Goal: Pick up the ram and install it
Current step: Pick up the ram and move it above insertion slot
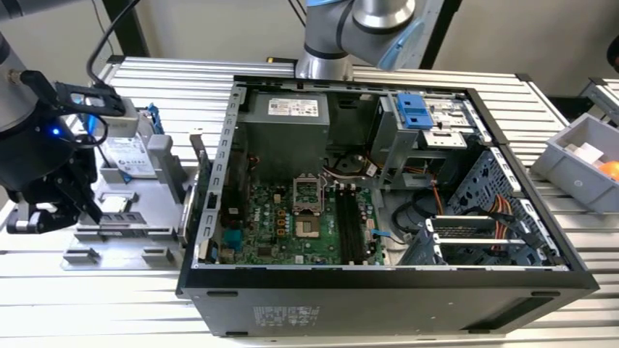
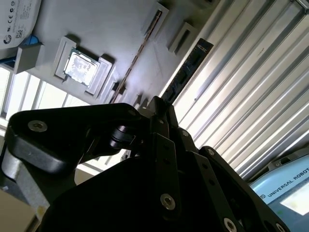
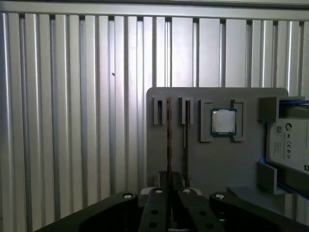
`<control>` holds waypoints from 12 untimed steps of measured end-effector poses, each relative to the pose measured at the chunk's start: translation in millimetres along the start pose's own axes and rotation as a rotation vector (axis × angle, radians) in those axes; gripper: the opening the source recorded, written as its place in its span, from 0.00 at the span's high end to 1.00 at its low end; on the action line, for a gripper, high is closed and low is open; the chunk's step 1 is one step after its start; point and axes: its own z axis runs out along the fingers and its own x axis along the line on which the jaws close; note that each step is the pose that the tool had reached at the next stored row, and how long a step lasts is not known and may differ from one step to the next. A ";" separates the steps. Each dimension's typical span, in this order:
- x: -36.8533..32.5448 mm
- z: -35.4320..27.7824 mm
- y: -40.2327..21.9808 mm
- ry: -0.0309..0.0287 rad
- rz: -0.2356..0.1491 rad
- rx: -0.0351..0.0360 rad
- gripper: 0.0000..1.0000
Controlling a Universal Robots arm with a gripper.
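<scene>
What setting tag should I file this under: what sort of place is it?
Probably a robotics lab workcell for computer assembly: an open desktop case lies on a slotted aluminium table, beside a grey fixture tray holding a processor chip.

Ext. view high over PC case point(image 1: 387, 284) + gray tray point(image 1: 135, 239) point(image 2: 116, 29) point(image 3: 212, 164); both wrist views close on tray.

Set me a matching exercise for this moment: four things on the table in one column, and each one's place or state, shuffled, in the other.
Things:
1. ram
2. processor
3. hard drive
4. grey bin

Place or state:
A. lies flat in a square recess of the grey tray
B. at the exterior view's right edge, with something orange inside
C. stands on edge on the tray
D. carries a large white label

Pairs: 1-C, 2-A, 3-D, 4-B
</scene>
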 end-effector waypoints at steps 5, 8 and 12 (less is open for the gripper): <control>-0.2 -3.5 0.0 0.0000 0.000 0.0000 1.00; -0.3 -5.6 0.1 0.0000 0.000 0.0000 1.00; -0.5 -8.9 0.1 0.0000 0.000 0.0000 1.00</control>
